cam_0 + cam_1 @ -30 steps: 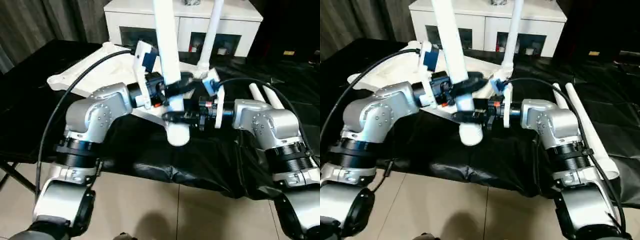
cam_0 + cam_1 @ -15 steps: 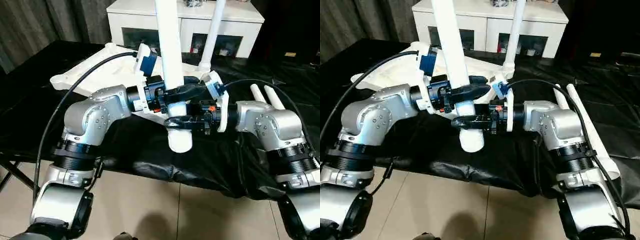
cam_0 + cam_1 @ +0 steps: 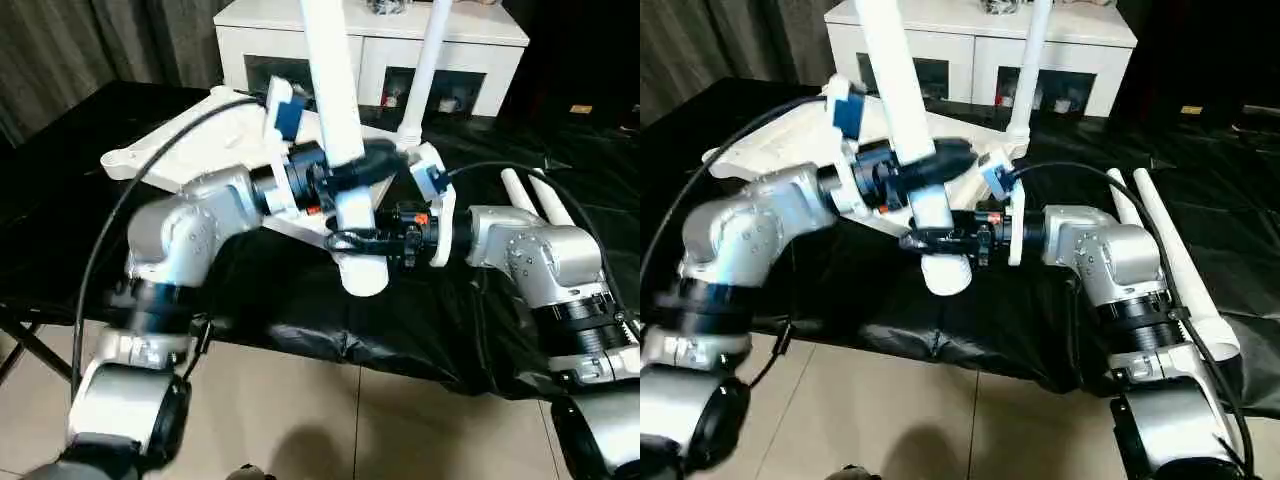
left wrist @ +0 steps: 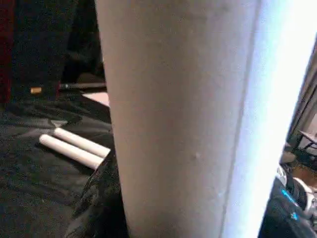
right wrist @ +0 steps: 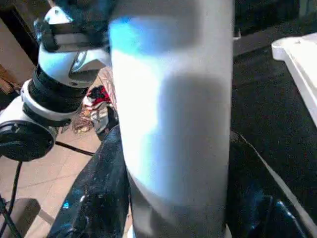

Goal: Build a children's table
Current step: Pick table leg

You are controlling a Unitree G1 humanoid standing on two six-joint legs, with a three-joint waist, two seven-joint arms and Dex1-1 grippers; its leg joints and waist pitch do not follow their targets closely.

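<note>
I have one tapered white leg (image 3: 335,110) held nearly upright in front of me, its wide bottom end (image 3: 362,272) hanging over the near side of the bench (image 3: 60,200). The left gripper (image 3: 345,178) is clenched around the leg from my left, higher up. The right gripper (image 3: 352,240) sits at the leg just below it, its black fingers on either side of the tube; whether it is already bearing on the leg I cannot tell.

The tabletop (image 3: 200,140) lies upside down on the black-draped bench behind my arms, ribbed underside up. A second leg (image 3: 422,70) already stands in one of its sockets towards the white cabinet (image 3: 370,45). Two more legs (image 3: 535,195) lie side by side on the cloth by my right arm, with a narrow gap between them.

I read this step as a regrasp, so that I can turn the leg and carry it to an open socket. To do it well I want the right gripper firm before the left lets go; a smooth tapered tube would probably slide through a loose hold. I would keep both grips close together and move slowly. The leg is long and its top reaches towards the standing one, so any swing should stay clear of it. Then I would bring the leg straight over a socket before pushing down.
</note>
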